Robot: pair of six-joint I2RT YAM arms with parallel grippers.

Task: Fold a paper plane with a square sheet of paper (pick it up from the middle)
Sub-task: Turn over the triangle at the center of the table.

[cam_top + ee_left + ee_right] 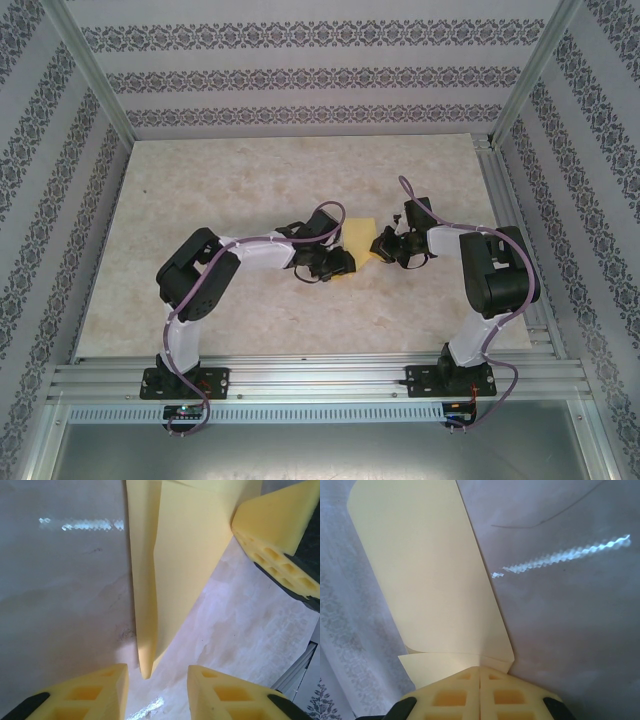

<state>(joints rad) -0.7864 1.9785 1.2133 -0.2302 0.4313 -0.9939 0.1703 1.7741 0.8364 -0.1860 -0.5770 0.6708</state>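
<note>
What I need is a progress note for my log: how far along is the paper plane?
Done: the paper already carries folds and narrows to a point. In hand: the right hand is shut on one edge of it; the left hand stands open, the pointed tip between its fingers. Left: it likely is not a finished dart yet; further creases probably remain.

Left gripper [338, 265], right gripper [386, 247] flank 1 yellow paper [359, 237] (on beige table [200, 190]).

open tabletop [230, 175] beyond the paper [362, 238], walls [300, 75] enclosing.
</note>
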